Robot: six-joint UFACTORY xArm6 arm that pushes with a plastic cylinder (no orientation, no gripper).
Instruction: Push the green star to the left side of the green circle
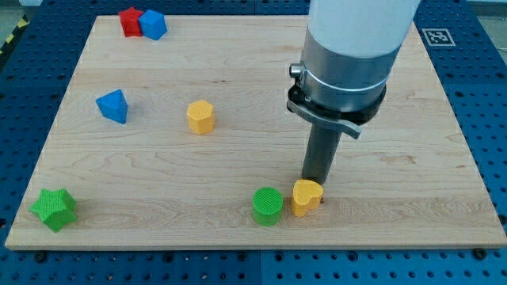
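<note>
Well, ridged green star [54, 209], wooden board [238, 150].

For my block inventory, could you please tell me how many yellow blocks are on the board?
2. One yellow block sits left of the board's centre; the other yellow block is near the view's bottom, just right of the green circle, beside my tip. None seems hidden.

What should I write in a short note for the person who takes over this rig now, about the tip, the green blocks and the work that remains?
Tip: my tip is down on the board, just behind the yellow heart block, at the view's bottom centre. It has no jaws.
Blocks: the green circle nearly touches the yellow heart's left side. The green star sits far off, in the bottom left corner of the wooden board.
Done: nothing visible; the star is not beside the circle.
Left: bring the tip round to the star's left and push it rightward, stopping just left of the circle.
</note>
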